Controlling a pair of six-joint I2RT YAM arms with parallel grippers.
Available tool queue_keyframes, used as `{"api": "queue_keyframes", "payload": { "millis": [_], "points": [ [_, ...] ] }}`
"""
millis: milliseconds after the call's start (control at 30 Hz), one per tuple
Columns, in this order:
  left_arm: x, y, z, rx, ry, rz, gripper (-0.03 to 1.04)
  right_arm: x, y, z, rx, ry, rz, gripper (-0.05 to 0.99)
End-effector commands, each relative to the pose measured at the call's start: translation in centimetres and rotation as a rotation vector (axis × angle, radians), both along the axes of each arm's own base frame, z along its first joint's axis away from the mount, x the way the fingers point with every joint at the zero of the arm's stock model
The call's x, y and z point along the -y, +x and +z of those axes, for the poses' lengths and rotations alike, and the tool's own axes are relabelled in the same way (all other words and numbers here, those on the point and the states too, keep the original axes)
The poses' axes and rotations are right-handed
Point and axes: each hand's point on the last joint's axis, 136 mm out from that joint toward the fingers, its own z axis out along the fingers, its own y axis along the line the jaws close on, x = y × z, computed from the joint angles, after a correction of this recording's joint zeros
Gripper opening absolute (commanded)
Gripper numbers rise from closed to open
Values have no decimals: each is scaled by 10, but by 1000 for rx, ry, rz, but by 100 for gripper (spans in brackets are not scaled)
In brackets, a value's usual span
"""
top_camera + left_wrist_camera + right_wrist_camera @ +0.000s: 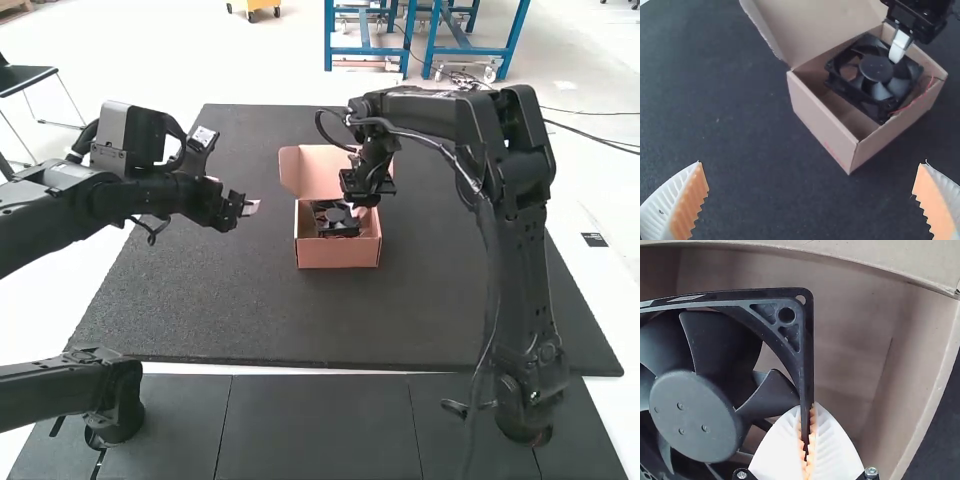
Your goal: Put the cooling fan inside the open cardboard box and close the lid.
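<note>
A black square cooling fan [335, 217] [875, 82] [715, 385] sits tilted inside the open cardboard box [338, 250] [840, 135] [880, 335] at the mat's middle. The box's lid [315, 170] [810, 27] stands open at the far side. My right gripper [358, 198] [807, 440] reaches down into the box and is shut on the fan's frame edge, its white ribbed fingers [898, 47] pinching it. My left gripper [243, 208] [805, 200] hovers to the left of the box, above the mat, open and holding nothing.
A black rubber mat [200, 290] covers the table under the box. The mat's front edge meets dark panels near the arm bases [110, 420].
</note>
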Motion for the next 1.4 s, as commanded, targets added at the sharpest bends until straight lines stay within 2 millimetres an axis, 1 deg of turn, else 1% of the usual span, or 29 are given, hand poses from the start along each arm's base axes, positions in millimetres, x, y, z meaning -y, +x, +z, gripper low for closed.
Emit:
{"api": "queue_keyframes", "payload": {
  "millis": [0, 33, 67, 167, 267, 367, 400, 433, 500, 567, 633, 733, 833, 933, 1067, 1200, 1367],
  "points": [
    [1, -3, 5, 22, -1, -12, 97, 3, 12, 8, 22, 24, -26, 12],
    [1, -3, 5, 24, -2, -12, 97, 3, 14, 8, 22, 22, -26, 23],
    [1, -3, 5, 24, -2, -12, 97, 4, 12, 7, 13, 15, -23, 29],
    [1, -2, 5, 27, -2, -11, 97, 4, 13, 11, 18, 13, -19, 36],
    [1, 0, 8, 38, -10, -6, 97, 2, 19, 20, 35, 27, -20, 36],
    [1, 3, 9, 39, -21, 7, 97, -2, 23, 31, 54, 47, -4, 46],
    [1, 5, 8, 37, -22, 12, 97, -5, 24, 38, 61, 60, 5, 55],
    [1, 6, 8, 36, -22, 16, 97, -5, 24, 44, 63, 64, 14, 58],
    [0, 10, 7, 29, -29, 32, 97, -8, 21, 49, 66, 81, 41, 62],
    [-1, 14, 7, 25, -26, 47, 97, -8, 18, 66, 102, 91, 84, 65],
    [-2, 18, 6, 18, -17, 58, 97, -3, 13, 83, 134, 82, 131, 65],
    [-3, 27, 5, 9, -3, 77, 97, 3, 8, 104, 185, 78, 210, 68],
    [-3, 39, 10, 19, 6, 102, 97, 6, 7, 118, 234, 80, 247, 68],
    [-4, 51, 14, 26, 2, 135, 97, 10, 8, 132, 293, 96, 245, 68],
    [-2, 65, 19, 27, -14, 165, 97, 28, 14, 148, 403, 125, 206, 67],
    [-3, 76, 17, 21, -17, 197, 97, 41, 12, 153, 491, 131, 180, 67],
    [-3, 87, 11, 5, -23, 236, 97, 51, 9, 157, 613, 135, 154, 67]
  ]
}}
